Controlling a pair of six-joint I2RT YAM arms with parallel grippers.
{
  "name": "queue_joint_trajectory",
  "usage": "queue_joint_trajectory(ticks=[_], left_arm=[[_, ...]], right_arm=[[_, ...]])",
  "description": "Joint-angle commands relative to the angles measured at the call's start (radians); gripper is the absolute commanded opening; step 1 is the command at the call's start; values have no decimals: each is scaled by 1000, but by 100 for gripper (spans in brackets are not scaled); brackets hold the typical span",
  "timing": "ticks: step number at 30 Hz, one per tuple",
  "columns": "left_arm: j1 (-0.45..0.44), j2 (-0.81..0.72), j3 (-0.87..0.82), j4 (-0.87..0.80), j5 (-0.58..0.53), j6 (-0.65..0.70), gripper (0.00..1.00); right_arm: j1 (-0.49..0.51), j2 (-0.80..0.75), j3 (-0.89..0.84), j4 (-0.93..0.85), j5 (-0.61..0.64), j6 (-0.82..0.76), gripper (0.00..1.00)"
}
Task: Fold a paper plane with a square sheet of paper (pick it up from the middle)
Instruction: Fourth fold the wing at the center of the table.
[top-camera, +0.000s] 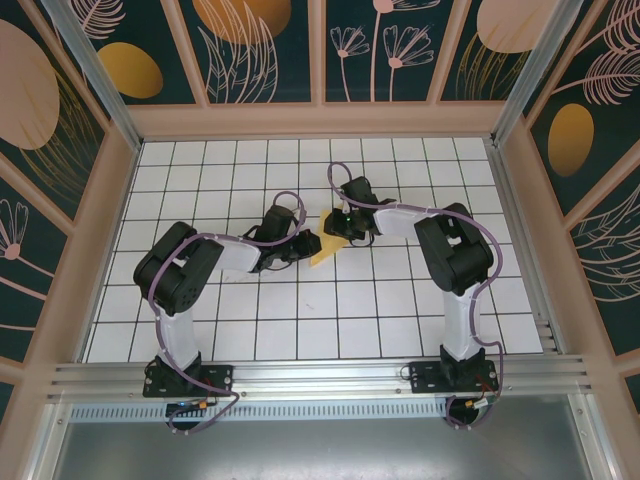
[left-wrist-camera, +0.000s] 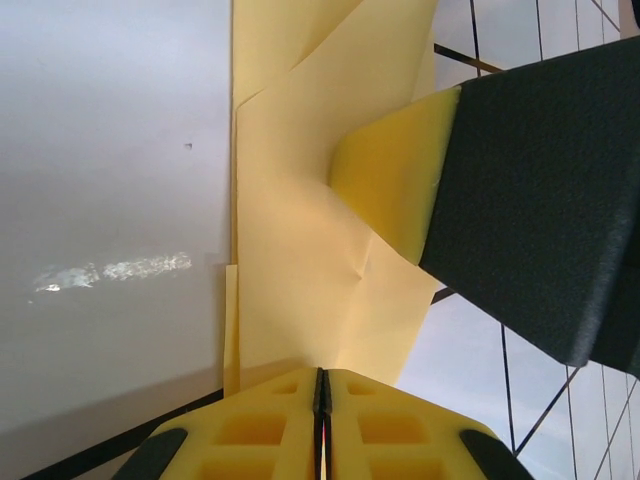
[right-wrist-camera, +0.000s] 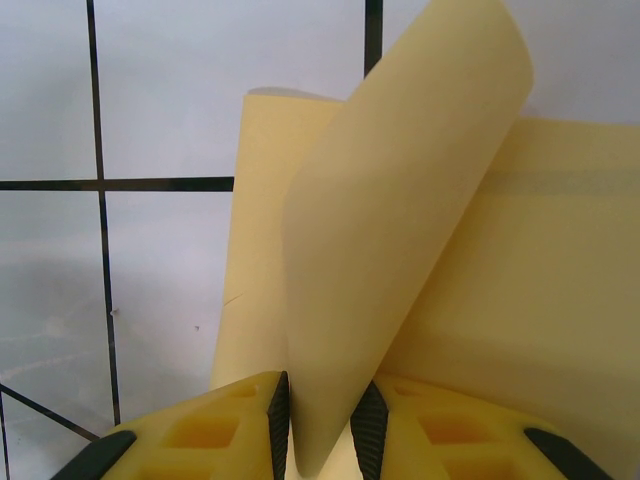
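Yellow fingertips of the left gripper (left-wrist-camera: 322, 378) lie closest in the left wrist view. They are close together with a small gap. The near edge of the sheet (left-wrist-camera: 300, 270) runs into their seam, so the sheet is taken as clamped there.

One sheet is present. It is pale yellow and partly folded, with several overlapping flaps and one small crease dent near its middle.

In the right wrist view, the right gripper (right-wrist-camera: 323, 388) is part open around one curled flap, which stands up between its two fingertips. The rest of the sheet lies flat on the worktop (right-wrist-camera: 160, 90) behind the flap. In the left wrist view, one black finger of the right gripper is seen, and its yellow pad (left-wrist-camera: 390, 170) is set against the sheet from the right.

From above, two arms are counted: the left arm (top-camera: 185, 265) and the right arm (top-camera: 450, 250), both bent inward. The two grippers meet the sheet from opposite sides. The sheet is located near the centre of the white gridded worktop, between the grippers.
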Motion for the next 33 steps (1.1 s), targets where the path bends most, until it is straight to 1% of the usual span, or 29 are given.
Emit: queue_joint_trajectory(ticks=[1,10,20,28,33], left_arm=[[-5,20,20,-32,-4,25,11],[-4,16,13,-22,22,22,11],[-6,0,9,17,70,12,15],[-4,19,13,-17,35,11,13],[-6,22,14,-62,-12,15,11]], right_arm=[[-3,132,-51,-125,116,3,28],[-1,144,-48,-132,115,-13,28],[2,150,-48,-133,112,-27,28],[2,149,-49,-133,110,-24,28],[2,144,-44,-130,102,-22,28]])
